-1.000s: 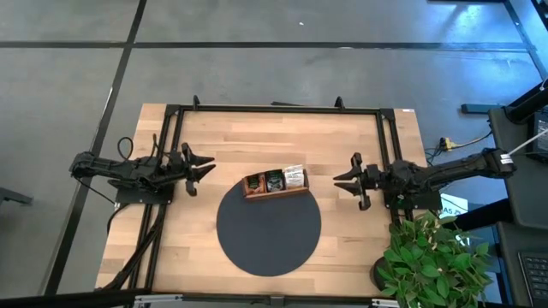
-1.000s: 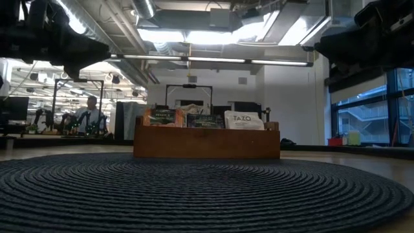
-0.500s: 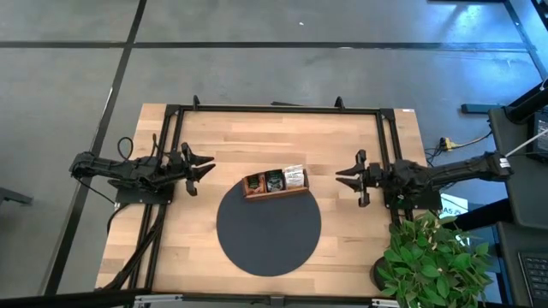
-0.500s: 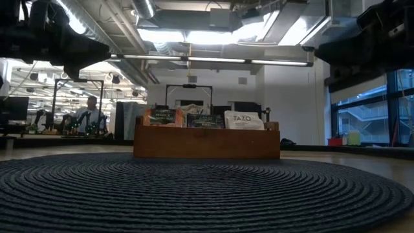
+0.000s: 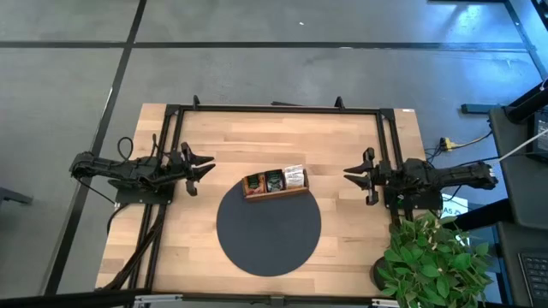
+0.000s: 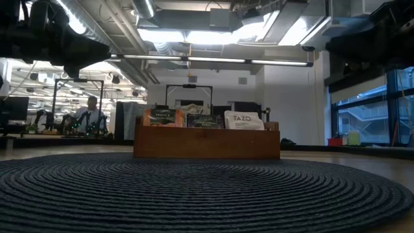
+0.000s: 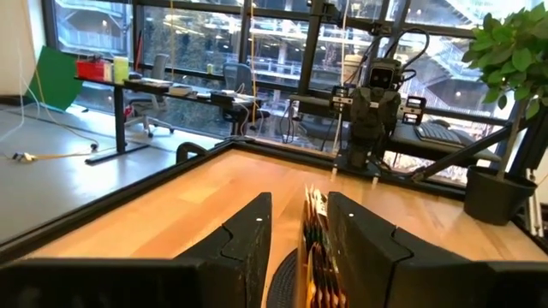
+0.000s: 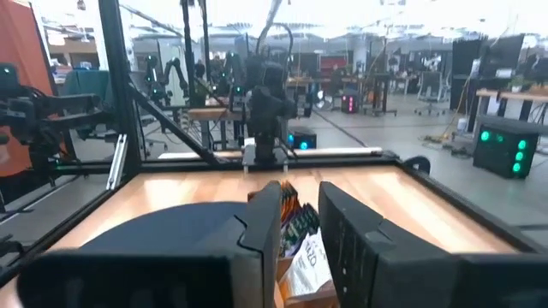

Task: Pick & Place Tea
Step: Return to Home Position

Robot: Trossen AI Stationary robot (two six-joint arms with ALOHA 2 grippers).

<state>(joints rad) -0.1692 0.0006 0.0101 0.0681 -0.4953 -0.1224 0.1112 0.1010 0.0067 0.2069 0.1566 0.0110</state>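
Note:
The tea sachets (image 5: 274, 180) stand on edge in a long brown wooden tray (image 5: 276, 192): orange-red, black and white ones (image 6: 204, 118). The tray sits on the far rim of a round dark mat (image 5: 268, 231) at the table's middle. My left gripper (image 5: 208, 166) hovers left of the tray, pointing level at it, open and empty (image 7: 298, 201). My right gripper (image 5: 348, 175) hovers right of the tray, also pointing level at it, open and empty (image 8: 300, 192). Each wrist view shows the sachets (image 7: 315, 231) (image 8: 295, 227) through the gap between its fingers, well beyond them.
A black metal frame (image 5: 274, 109) runs along the table's far, left and right sides. A potted plant (image 5: 432, 257) stands at the near right corner, close below the right arm. Bare wood lies between each gripper and the tray. A person (image 6: 90, 113) sits far off in the room.
My right gripper has drawn back a little toward the table's right edge, away from the tray, as its arm folded in; it stays level and empty. The tray and sachets have not moved.

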